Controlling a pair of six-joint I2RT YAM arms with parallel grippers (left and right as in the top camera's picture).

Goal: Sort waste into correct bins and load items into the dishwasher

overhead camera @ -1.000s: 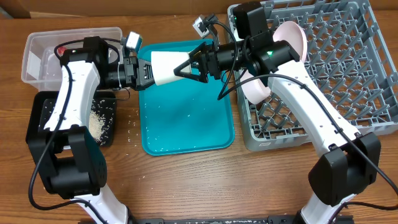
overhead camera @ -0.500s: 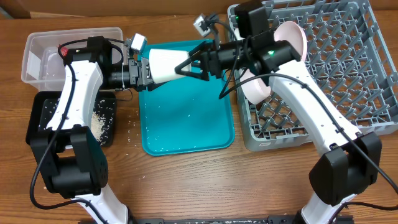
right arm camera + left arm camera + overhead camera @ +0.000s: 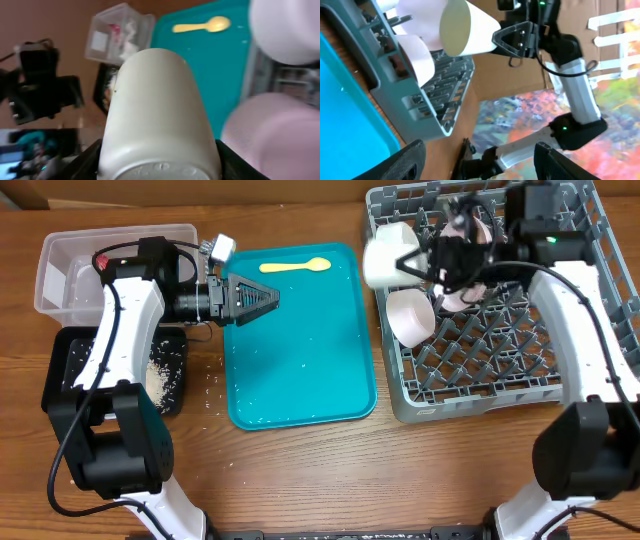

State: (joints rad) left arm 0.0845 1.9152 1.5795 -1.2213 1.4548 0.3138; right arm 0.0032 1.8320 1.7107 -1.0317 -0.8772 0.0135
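Change against one second back: the small white cup [image 3: 383, 258] no longer hangs between both arms over the teal tray [image 3: 300, 370]. The right fingers [image 3: 412, 262] alone carry it now, closed on its body. The cup is in the air at the upper-left corner of the grey dish rack [image 3: 560, 300], over the pegs and not yet set down. The left fingers [image 3: 262, 298] have let go. The left wrist view shows them spread wide with nothing between, and they hover over the tray's upper-left part.

Reading: the handover looks complete, and seating the cup among the pegs is probably next. The pale yellow spoon [image 3: 295, 267] is now uncovered. It lies flat at the tray's upper edge and is still to be loaded.

Materials and shapes:
- Cup: smooth, matte, slightly tapered cylinder.
- White bowl [image 3: 410, 317]: round and glossy, leaning on edge at the rack's left side.
- Rack: moulded plastic lattice with upright pegs.
- Teal tray: slick, rounded corners, a few white specks.
- Clear tub [image 3: 60, 255]: thin transparent walls, holding a red wrapper [image 3: 116, 28].
- Black tray [image 3: 70, 370]: shallow, holding grainy white rice [image 3: 160, 375].
- Counter [image 3: 300, 470]: wood grain, with stray grains beside the black tray.
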